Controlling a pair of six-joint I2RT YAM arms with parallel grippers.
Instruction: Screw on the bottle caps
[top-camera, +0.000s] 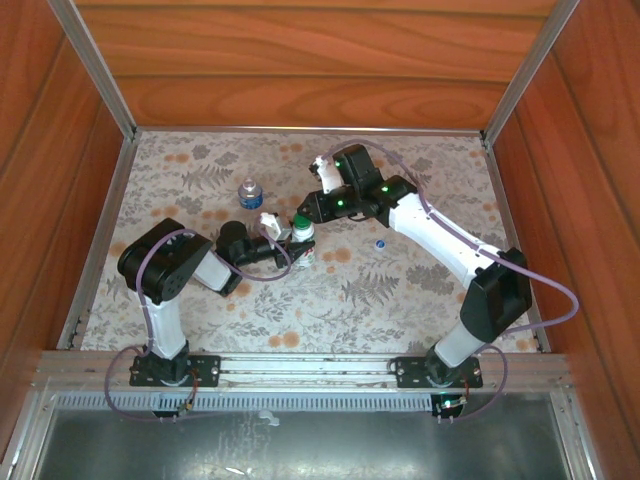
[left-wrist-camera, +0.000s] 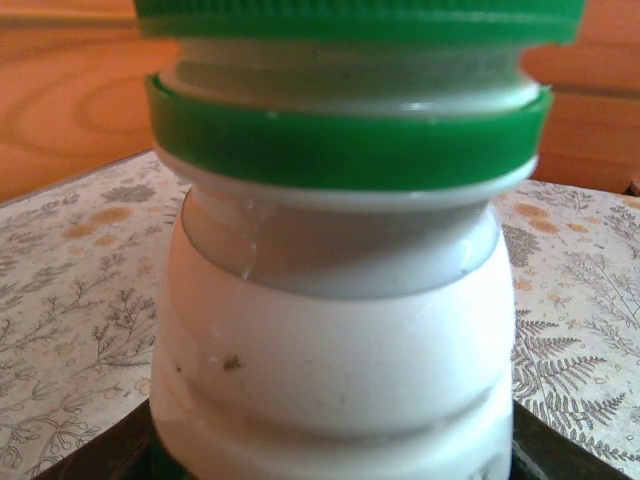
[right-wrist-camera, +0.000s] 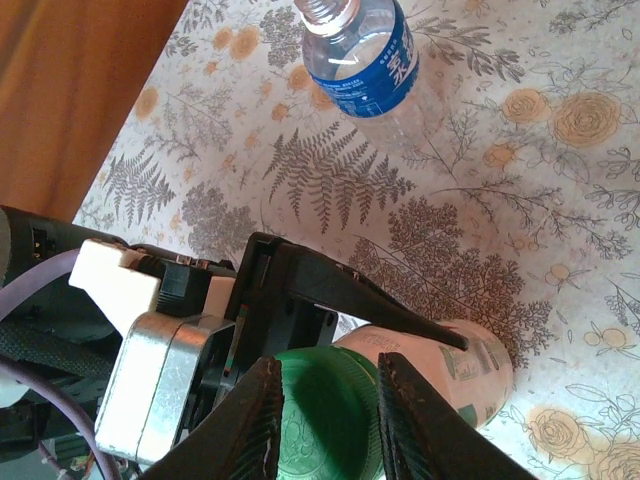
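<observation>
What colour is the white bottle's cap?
The cap is dark green, clearest in the right wrist view.

White lettering, perhaps Chinese, on the clear bottle (right-wrist-camera: 365, 65) is unreadable.

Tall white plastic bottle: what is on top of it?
A dark green round plastic cap sits on the white plastic bottle, gripped by the right end effector. White threads show between cap and green ring: not screwed down. The cap hides the mouth.
</observation>
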